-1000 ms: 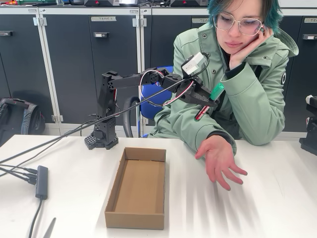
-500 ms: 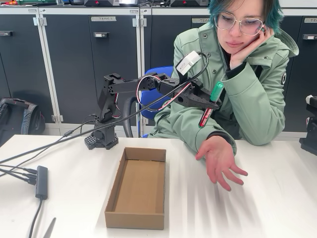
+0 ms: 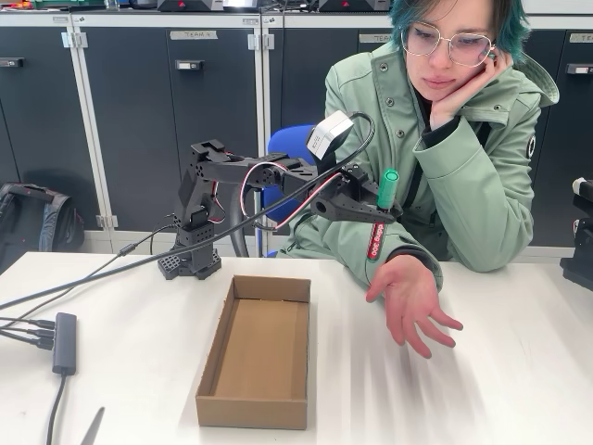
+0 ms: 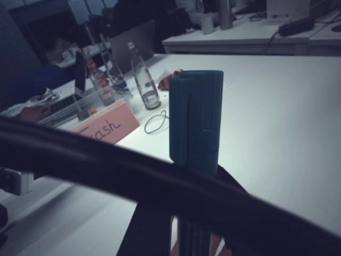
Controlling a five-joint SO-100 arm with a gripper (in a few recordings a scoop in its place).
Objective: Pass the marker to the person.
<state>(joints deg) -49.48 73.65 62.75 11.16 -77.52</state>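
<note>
Gripper (image 3: 378, 209) clamped on marker (image 3: 381, 215), held near upright at centre right of fixed view, green cap up, red label below. Hovered above and just left of person's open hand (image 3: 410, 303), palm up on white table (image 3: 139, 371). Person (image 3: 445, 139) sat upper right, chin on other hand. Cardboard box (image 3: 257, 352) lay lower centre. Marker's cap (image 4: 196, 120) stood centre in wrist view.

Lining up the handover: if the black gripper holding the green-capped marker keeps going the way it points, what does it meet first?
Probably the person's sage-green jacket: the gripper points right, toward the torso. The open hand lies lower. Depth is unclear.
</note>
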